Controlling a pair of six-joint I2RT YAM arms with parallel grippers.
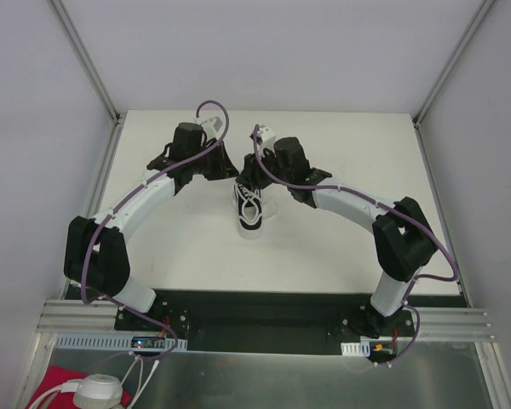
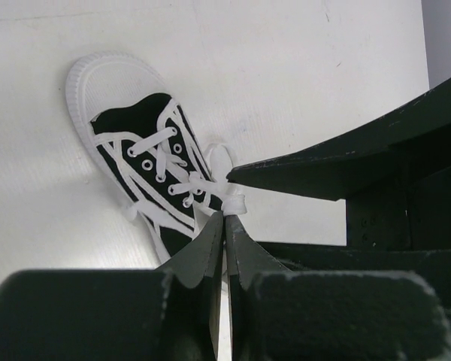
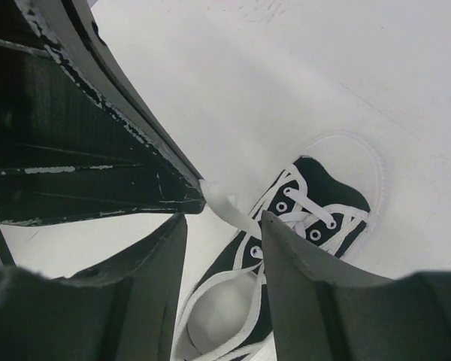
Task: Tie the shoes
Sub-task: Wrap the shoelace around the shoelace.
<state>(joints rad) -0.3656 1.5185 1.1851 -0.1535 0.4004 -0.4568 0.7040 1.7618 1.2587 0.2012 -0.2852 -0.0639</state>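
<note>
Because both claws crowd the toe end of the shoe (image 1: 251, 209), the next move turns on the short bit of lace (image 3: 229, 210) stretched between them. The shoe lies mid-tabletop (image 1: 341, 256), its long axis running toward the arm bases, heel nearest them and toe away.

The left claw (image 2: 224, 226) is closed tight just beside the shoe's upper eyelets. It seems to pinch the lace at its tip, though the exact contact is hard to make out. The right claw (image 3: 222, 241) hangs over the shoe's opening with its fingers parted and nothing gripped, and the lace crosses the gap between them. It looks the nearer one to take the strand.

The two claws almost touch, so room between them is tight. Bare tabletop lies open on every side of the shoe.
</note>
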